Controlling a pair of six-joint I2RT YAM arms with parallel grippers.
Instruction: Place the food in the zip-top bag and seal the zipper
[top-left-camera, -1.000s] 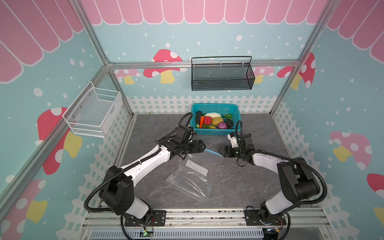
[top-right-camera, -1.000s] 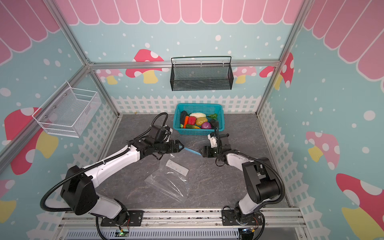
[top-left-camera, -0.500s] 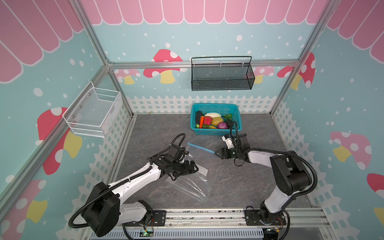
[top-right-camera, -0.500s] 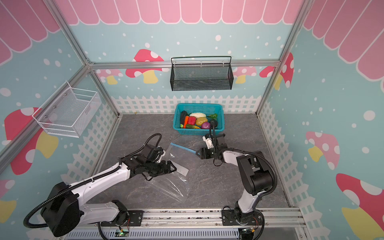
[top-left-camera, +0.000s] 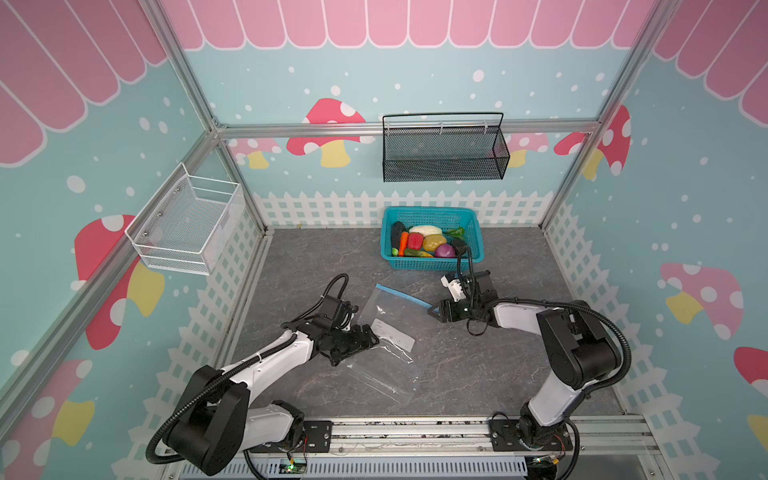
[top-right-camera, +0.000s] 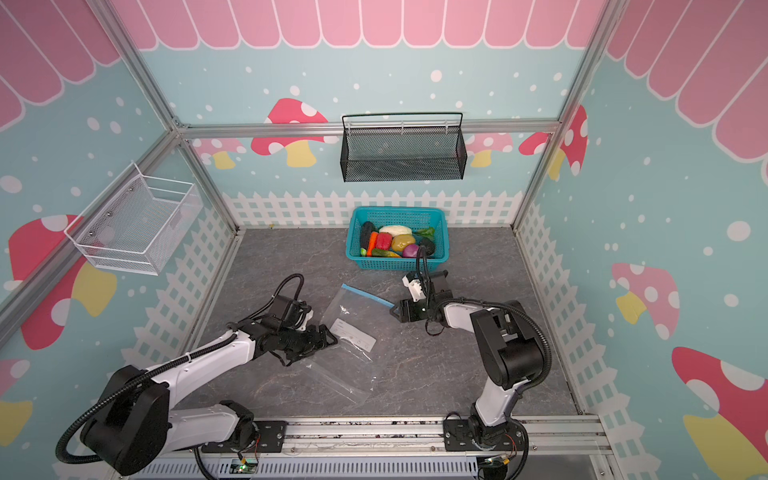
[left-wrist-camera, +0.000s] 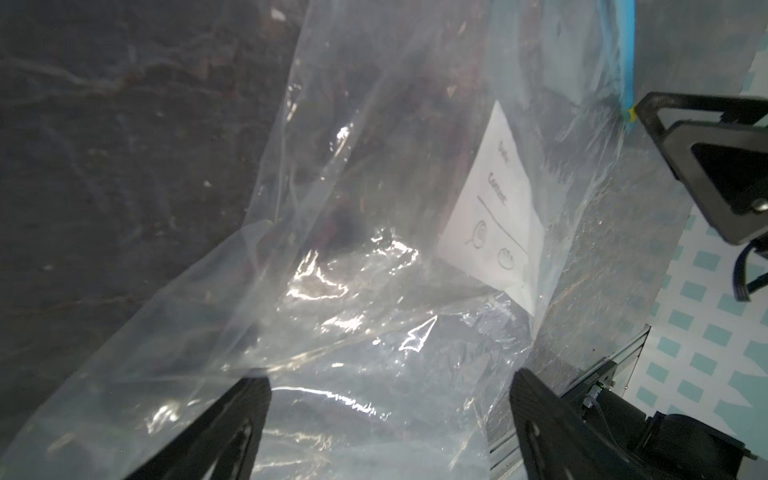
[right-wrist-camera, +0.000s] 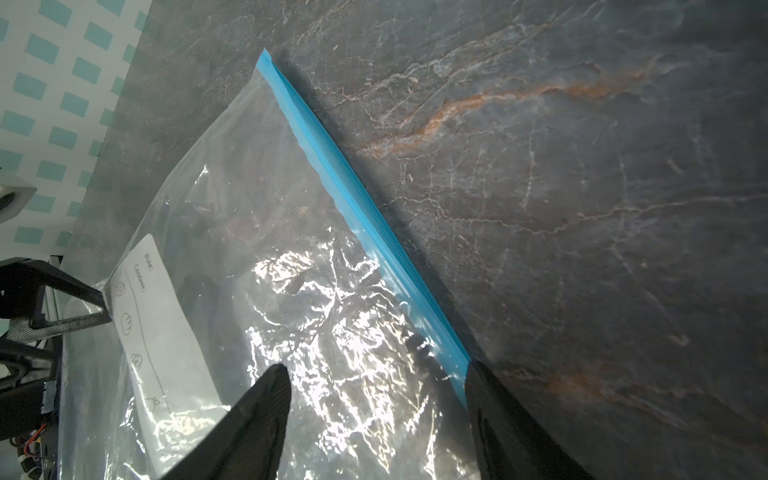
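Only the top views give me the food: it all sits in the teal basket (top-left-camera: 432, 262), none of it in the bag. I count seven pieces clearly: eggplant (top-left-camera: 397, 232), carrot (top-left-camera: 403, 241), red piece (top-left-camera: 414, 240), potato (top-left-camera: 434, 240), onion (top-left-camera: 445, 250), radish (top-left-camera: 424, 230) and a green piece (top-left-camera: 411, 252). The right arm's cable (top-left-camera: 461, 257) loops over the basket's near corner and hides whatever lies under it.

The one zip-top bag (top-left-camera: 386, 307) lies flat and empty on the grey table (top-left-camera: 478, 365), in front of the basket, with its zipper (top-left-camera: 401, 296) on the edge nearest the basket. It carries one white label (top-left-camera: 392, 332).

The left wrist view alone shows me the yellow slider (left-wrist-camera: 632, 114), at the zipper end beside the right gripper's tip. The right wrist view runs the full blue strip (right-wrist-camera: 353, 187) and reads the label's lettering.

The right gripper (right-wrist-camera: 376, 374) sits just in front of the basket. Its jaws stand apart and straddle the bag's zipper corner, one finger (right-wrist-camera: 478, 370) right against the strip.

The left gripper (left-wrist-camera: 390, 395) is farther from the basket, on the bag's label side. Its jaws are spread wide with loose film between them and nothing pinched.

There are two wall baskets. The black mesh one (top-left-camera: 444, 158) hangs above the teal basket, and the white wire one (top-left-camera: 187, 226) is well off to its left.
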